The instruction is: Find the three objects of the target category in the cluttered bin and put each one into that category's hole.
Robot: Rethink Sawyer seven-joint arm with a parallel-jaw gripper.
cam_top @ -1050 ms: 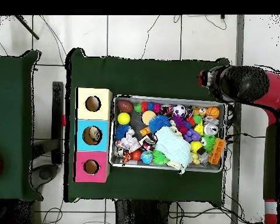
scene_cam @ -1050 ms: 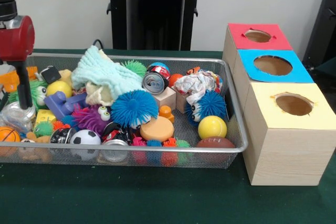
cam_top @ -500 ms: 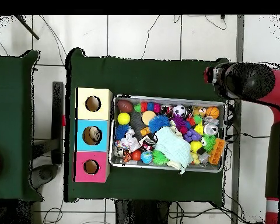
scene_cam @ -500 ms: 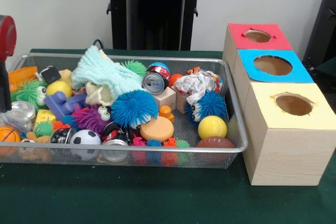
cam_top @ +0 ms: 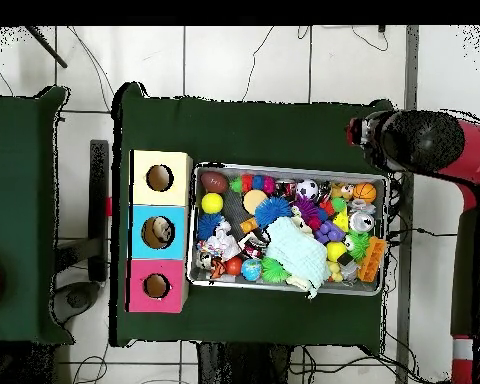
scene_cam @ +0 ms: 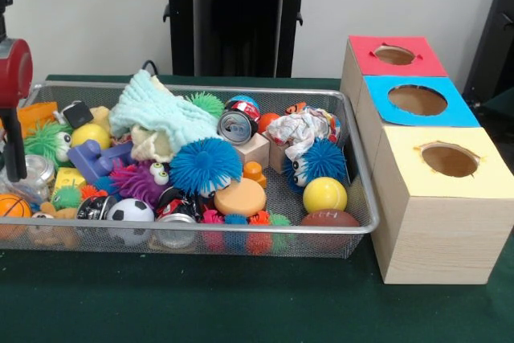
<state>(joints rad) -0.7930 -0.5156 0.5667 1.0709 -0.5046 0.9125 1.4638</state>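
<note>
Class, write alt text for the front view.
A wire mesh bin crammed with balls, spiky toys, a can and a cloth sits on a green table beside three boxes with red, blue and yellow holed tops. The robot arm shows at the left edge.

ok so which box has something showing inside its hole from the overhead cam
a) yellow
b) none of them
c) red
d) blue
d, in the overhead view the hole of the blue box shows a pale object inside, while the holes of the yellow box and the red box look dark and empty.
</note>
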